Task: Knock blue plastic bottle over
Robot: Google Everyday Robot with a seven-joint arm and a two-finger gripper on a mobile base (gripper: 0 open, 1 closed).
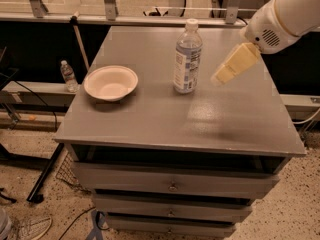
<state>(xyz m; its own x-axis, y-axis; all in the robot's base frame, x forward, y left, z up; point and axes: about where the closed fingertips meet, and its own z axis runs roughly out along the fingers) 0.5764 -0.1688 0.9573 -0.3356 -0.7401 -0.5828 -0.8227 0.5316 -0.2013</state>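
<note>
On the grey table (150,129) the blue plastic bottle (187,59) stands upright, mid-table. Just right of it hangs the gripper (220,76); open or closed, I cannot tell. A leftward sweep striking high, near the cap, should topple it best.

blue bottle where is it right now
The bottle stands upright on the table, near the centre, right of the bowl; the gripper hangs just right of it, not touching.
</note>
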